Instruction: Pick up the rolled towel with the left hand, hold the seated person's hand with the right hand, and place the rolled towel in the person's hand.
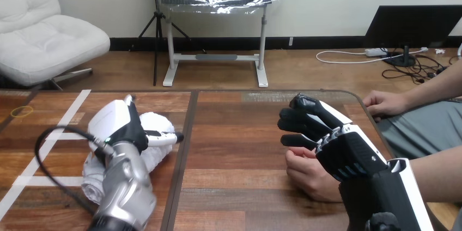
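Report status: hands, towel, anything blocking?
Left hand on the rolled towel, grip unclear, towel on table. Right hand well above the person's hand, not holding it. No obstacle seen between them.

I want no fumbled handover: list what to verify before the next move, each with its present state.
1. Is the left hand on the rolled towel: ok, it rests on top.
2. Grip of the left hand on the towel: cannot tell.
3. Towel off the table: not ok, it seems to lie on the wood.
4. Is the right hand at the person's hand: not ok, it is well above it.
5. Hold of the right hand on that hand: not ok, it is not holding it.
6. Person's hand open to receive: not ok, it looks loosely closed.
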